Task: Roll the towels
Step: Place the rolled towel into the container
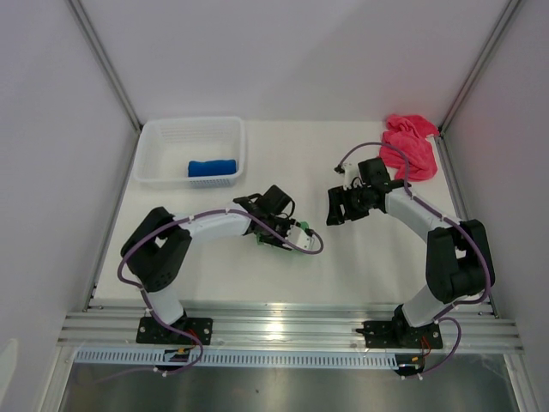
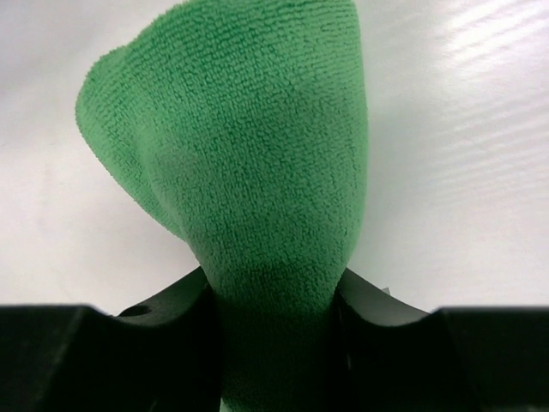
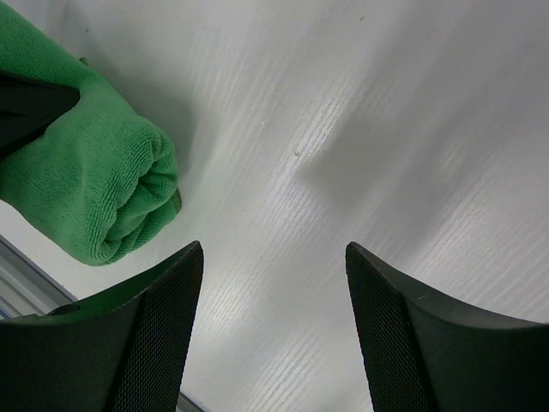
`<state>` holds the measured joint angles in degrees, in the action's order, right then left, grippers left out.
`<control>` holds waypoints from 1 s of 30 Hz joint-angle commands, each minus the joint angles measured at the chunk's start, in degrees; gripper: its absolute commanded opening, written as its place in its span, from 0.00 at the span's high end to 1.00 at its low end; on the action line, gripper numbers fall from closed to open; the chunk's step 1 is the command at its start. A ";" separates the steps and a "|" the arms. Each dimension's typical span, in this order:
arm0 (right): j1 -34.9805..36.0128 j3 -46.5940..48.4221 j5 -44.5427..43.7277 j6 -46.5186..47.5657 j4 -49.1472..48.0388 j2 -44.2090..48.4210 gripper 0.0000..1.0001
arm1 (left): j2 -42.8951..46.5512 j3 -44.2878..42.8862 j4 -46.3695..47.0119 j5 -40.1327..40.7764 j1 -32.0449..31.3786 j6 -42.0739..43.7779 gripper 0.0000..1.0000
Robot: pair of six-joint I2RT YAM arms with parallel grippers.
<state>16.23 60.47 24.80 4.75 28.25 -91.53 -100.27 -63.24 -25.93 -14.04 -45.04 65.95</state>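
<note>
White tabletop [image 2: 463,172], glossy and finely ribbed, fills the background of the left wrist view. The left claw [image 2: 274,343] is closed partway onto the green towel [image 2: 257,163]. Its two black jaws pinch the cloth from either side. The towel rises straight ahead of the claw as a thick, rounded bundle of soft, nubby microfibre.

From the right wrist view, I see the right claw [image 3: 274,335] standing wide and holding nothing. Its black fingers [image 3: 150,343] have a fine mesh-like grip texture. Bare ribbed table lies between and ahead of them. Ahead and to the left of this claw is the green towel's end, showing loose, bunched folds, so it is not yet rolled.

In the top external view, both arms reach toward the table's middle, their claws near each other but apart. Only slivers of green show around the left claw. Beyond and to the left of the left claw sits a white plastic basket [image 1: 146,159] with slotted walls. The blue towel [image 1: 212,167] lies inside it as a neat cylinder. Beyond and to the right of the right claw, the pink towel [image 1: 410,146] lies crumpled and unrolled in the far corner.

I judge the green towel still to be rolled. The next move calls for a steady pinch, then laying the towel on the table to roll it.
</note>
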 commanded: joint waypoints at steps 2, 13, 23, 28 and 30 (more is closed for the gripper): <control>-0.58 2.02 -0.28 0.70 0.05 -0.49 0.30 | 3.33 -1.18 -7.63 -6.79 0.21 4.10 0.99; -0.50 1.85 1.04 1.13 -2.41 -0.23 0.30 | 1.22 -3.99 -20.46 -13.72 0.21 3.30 0.99; -0.58 -2.10 3.33 4.28 -8.27 3.97 0.29 | -0.63 -2.15 -19.42 -12.23 0.47 0.15 0.96; -0.67 -7.90 0.70 8.60 -21.63 15.55 0.30 | 0.51 -3.64 -16.96 -12.41 1.79 -3.28 0.99; -0.67 -9.31 -1.85 12.10 -27.53 18.47 0.30 | 1.30 -3.64 -15.12 -11.02 1.97 -3.46 0.99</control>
<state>15.88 51.90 25.50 11.05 14.39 -79.31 -100.38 -65.23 -43.62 -24.36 -43.88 64.47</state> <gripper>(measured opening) 0.703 0.416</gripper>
